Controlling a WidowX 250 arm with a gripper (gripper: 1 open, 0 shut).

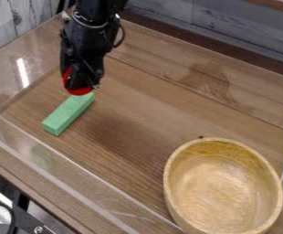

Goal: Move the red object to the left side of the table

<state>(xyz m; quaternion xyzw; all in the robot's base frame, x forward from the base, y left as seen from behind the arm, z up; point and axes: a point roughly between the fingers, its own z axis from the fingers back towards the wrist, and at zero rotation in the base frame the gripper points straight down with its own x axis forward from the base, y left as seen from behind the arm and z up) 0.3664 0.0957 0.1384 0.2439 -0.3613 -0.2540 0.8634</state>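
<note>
My black gripper [78, 85] hangs over the left part of the brown wood-grain table [169, 110], its fingers shut on the small red object [78, 89], which shows as a red rounded shape at the fingertips. The red object is held just above the upper end of the green block. Most of the toy is hidden between the fingers.
A green rectangular block [66, 113] lies on the left of the table, just below the gripper. A large wooden bowl [224, 189] sits at the front right. Low clear acrylic walls [22, 69] border the tabletop, with a clear bracket at the back left.
</note>
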